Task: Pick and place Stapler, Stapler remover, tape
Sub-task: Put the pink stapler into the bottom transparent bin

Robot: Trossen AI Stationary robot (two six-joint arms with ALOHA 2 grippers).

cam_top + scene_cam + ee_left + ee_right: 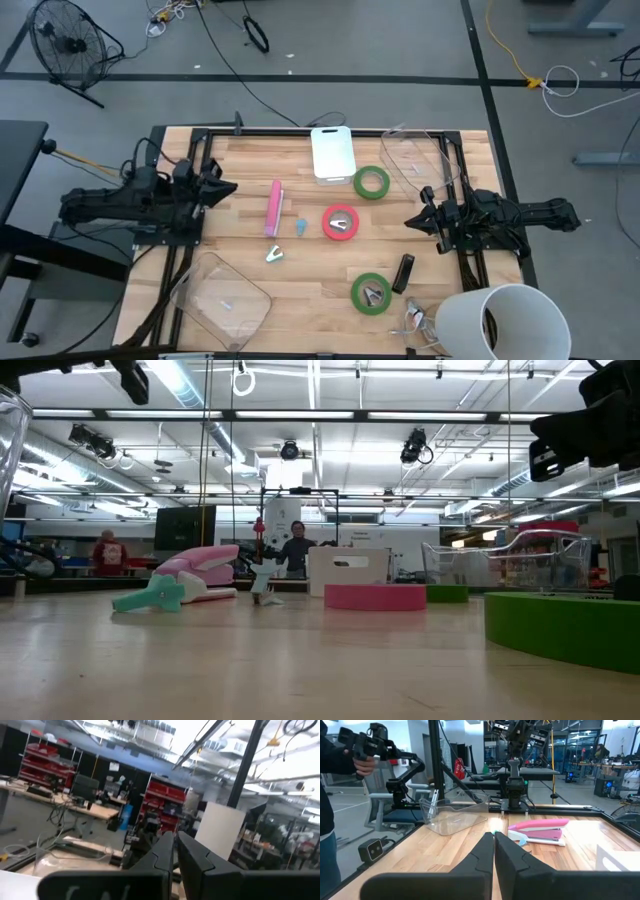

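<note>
white cup [503,322]: cut off by the high view's bottom edge at my worktop's near right corner; its inside is pale and looks empty.
clear item [418,320]: beside that cup, too small for me to tell what it is.
green tape roll [563,628]: cut off by the low view's right edge.
object inside green tape roll [374,293]: a small pale thing in the near roll's centre; I cannot identify it.
left wrist surroundings: blurred beyond my left gripper [175,851], only part of the worktop readable.
</note>
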